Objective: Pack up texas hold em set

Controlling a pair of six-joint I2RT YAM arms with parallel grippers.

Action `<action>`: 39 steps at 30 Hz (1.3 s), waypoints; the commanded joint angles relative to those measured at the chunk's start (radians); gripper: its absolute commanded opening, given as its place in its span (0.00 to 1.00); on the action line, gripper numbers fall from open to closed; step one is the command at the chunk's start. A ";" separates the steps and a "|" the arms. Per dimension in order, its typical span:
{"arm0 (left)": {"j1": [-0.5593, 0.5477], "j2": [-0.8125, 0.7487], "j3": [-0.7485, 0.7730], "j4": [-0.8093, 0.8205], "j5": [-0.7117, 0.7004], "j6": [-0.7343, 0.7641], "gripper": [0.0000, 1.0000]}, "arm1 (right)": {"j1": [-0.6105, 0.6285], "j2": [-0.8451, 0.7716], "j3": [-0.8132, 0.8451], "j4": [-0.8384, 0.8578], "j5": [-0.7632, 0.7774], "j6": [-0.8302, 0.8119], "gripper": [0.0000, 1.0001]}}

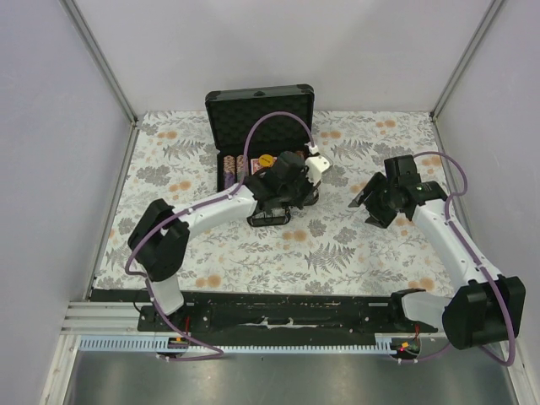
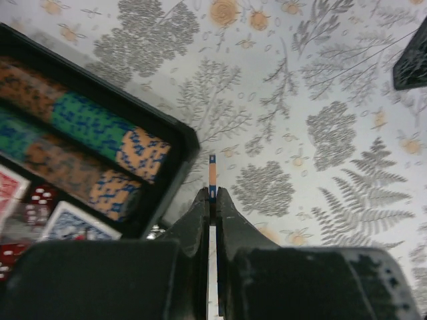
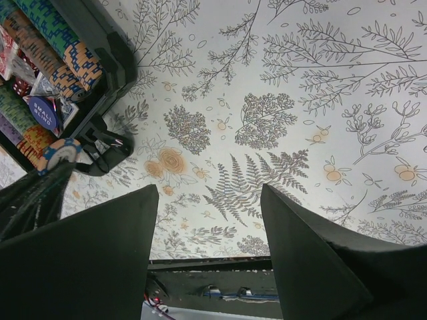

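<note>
the left gripper [image 2: 212, 195] is clenched on 1 orange-and-blue chip [image 2: 212, 175], held on edge just off the right wall of the open case [image 2: 181, 137]. the chip rows [image 2: 87, 127] lie left of the fingers, so the left arm is nearer. the right gripper [image 3: 210, 193] hangs released and empty, well right of the case.

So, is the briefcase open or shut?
Open. The lid of the briefcase stands upright, foam lining showing, and chips lie visible inside.
</note>
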 commanded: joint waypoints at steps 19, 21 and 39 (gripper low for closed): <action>0.150 0.155 0.318 -0.521 0.130 0.577 0.02 | 0.000 -0.014 -0.041 0.023 -0.013 -0.009 0.71; 0.149 0.173 0.341 -0.533 0.130 0.592 0.02 | 0.000 -0.011 -0.041 0.025 -0.016 -0.009 0.71; 0.150 0.285 0.423 -0.559 0.055 0.634 0.11 | 0.000 0.007 -0.054 0.065 -0.071 0.011 0.70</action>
